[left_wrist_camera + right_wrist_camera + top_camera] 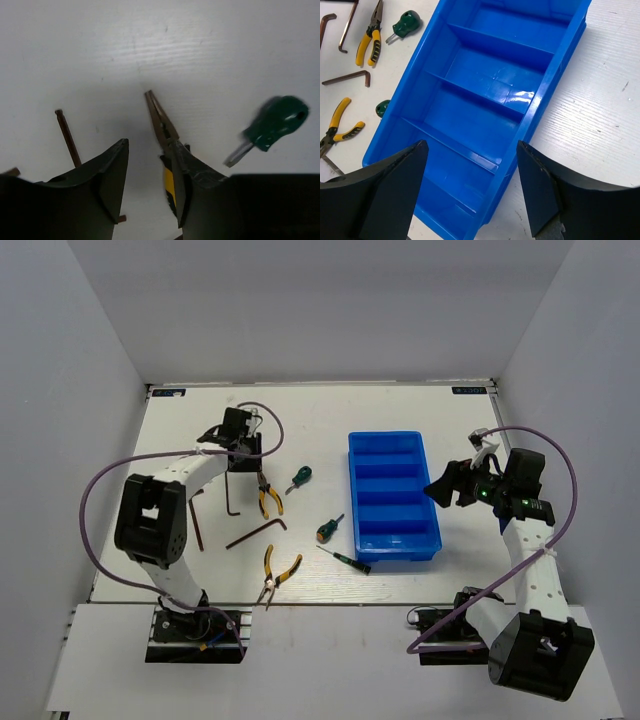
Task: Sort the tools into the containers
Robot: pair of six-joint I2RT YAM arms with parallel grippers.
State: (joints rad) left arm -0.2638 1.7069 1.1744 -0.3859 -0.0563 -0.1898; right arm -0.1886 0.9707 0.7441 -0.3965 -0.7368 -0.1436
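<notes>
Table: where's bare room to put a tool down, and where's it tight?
Free: the table's far strip behind the blue tray, and the near corner between the tray and the right arm's base. All four tray compartments are empty. Crowded: left of the tray, where pliers, screwdrivers and hex keys lie scattered.

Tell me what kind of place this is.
Probably a robot lab test booth, not a real workshop: blank white walls box in a white table, two arms are bolted at its near edge, and tools lie spread beside an empty blue tray.
</notes>
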